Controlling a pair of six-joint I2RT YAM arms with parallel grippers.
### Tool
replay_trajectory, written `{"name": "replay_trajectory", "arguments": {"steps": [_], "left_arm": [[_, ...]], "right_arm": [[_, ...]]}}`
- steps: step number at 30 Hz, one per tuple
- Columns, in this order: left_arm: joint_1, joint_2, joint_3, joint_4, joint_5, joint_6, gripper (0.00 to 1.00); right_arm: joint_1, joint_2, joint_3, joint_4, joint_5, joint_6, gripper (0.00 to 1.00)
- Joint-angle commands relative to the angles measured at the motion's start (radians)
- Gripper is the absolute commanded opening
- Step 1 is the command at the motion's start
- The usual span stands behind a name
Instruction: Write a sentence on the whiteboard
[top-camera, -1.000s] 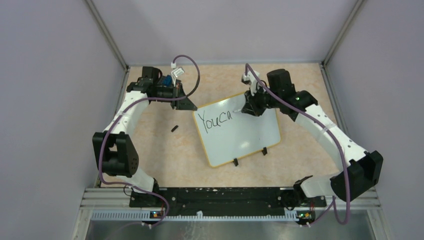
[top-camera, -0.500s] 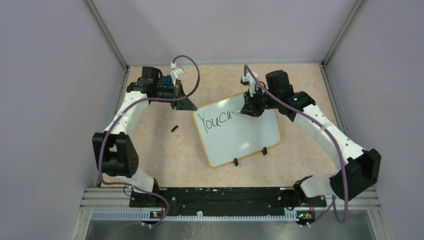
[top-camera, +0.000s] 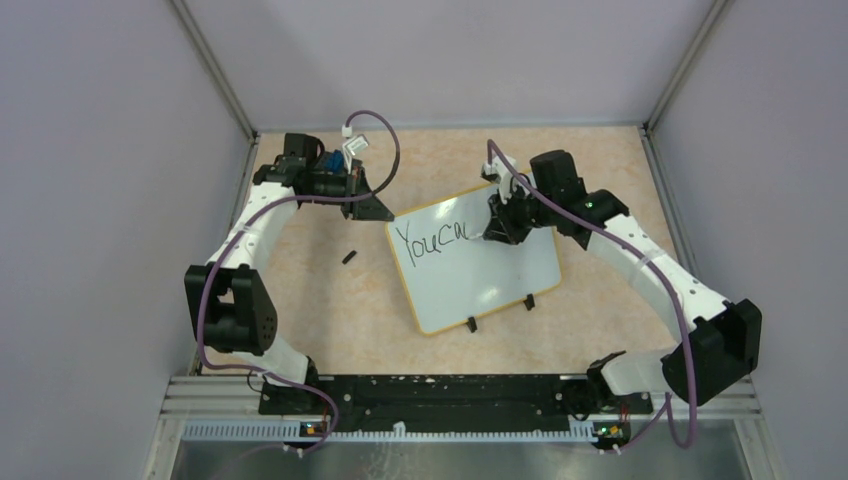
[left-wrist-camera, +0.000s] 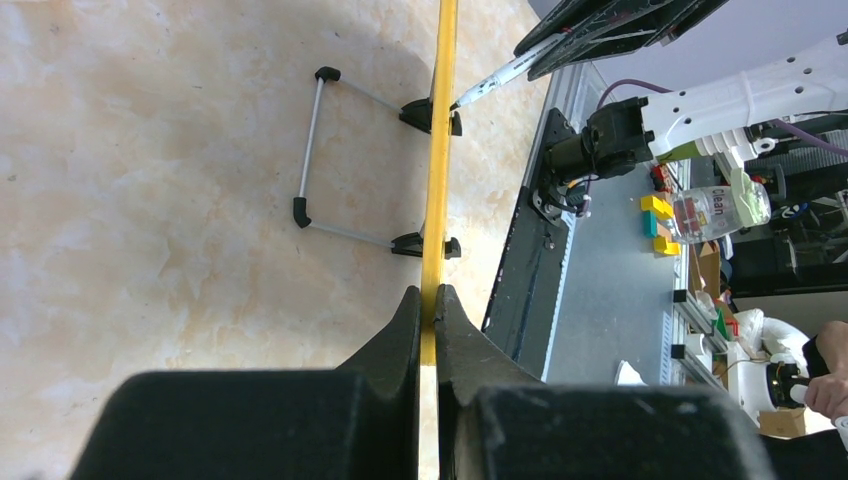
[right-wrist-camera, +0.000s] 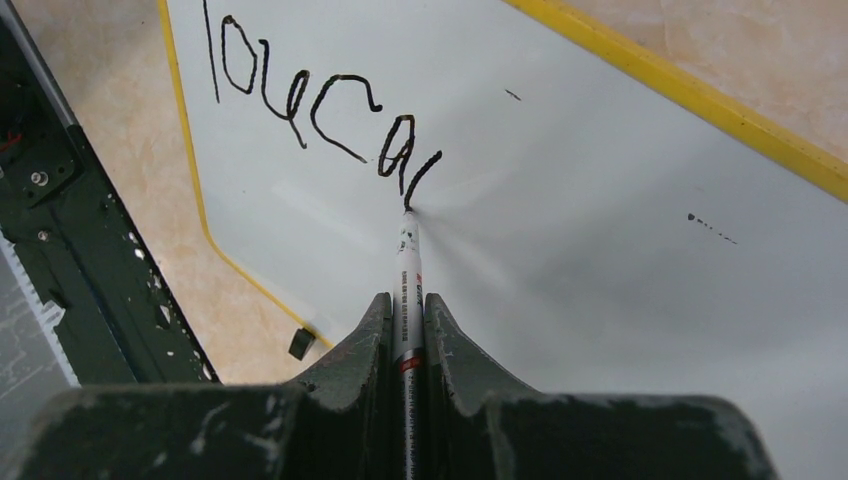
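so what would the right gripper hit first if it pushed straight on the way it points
Probably the whiteboard: the marker in the right gripper has its tip on the surface, beside the lettering.

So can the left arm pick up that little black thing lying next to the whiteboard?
Probably not yet: the left gripper is shut on the edge of the whiteboard. The black thing lies in the open, so letting go first might work.

Reads "Youca" plus one unfinished stroke: black sentence (top-camera: 432, 238) by the far left corner of the whiteboard (top-camera: 490, 285). Seems to say "Clean" on a clear bottle (left-wrist-camera: 718, 207). Too small to read: print on the marker (right-wrist-camera: 408, 262).
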Motion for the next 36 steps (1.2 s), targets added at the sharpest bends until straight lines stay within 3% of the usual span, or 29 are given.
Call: {"name": "replay_trajectory", "arguments": {"steps": [1,21,36], "left_arm": [[-0.016,-0.029,-0.021,-0.022,-0.003,0.009,0.0],[-0.016,-0.033,-0.02,-0.022,-0.009,0.01,0.0],[-0.016,-0.027,-0.02,-0.022,-0.013,0.01,0.0]], "right_arm": [[-0.006,-0.02,0.043,0.036,0.023,0.001,0.0],[-0.037,0.024,0.115,0.057,0.044,0.002,0.0],[-0.059,-0.018,0.036,0.023,0.016,-0.025,0.0]]}}
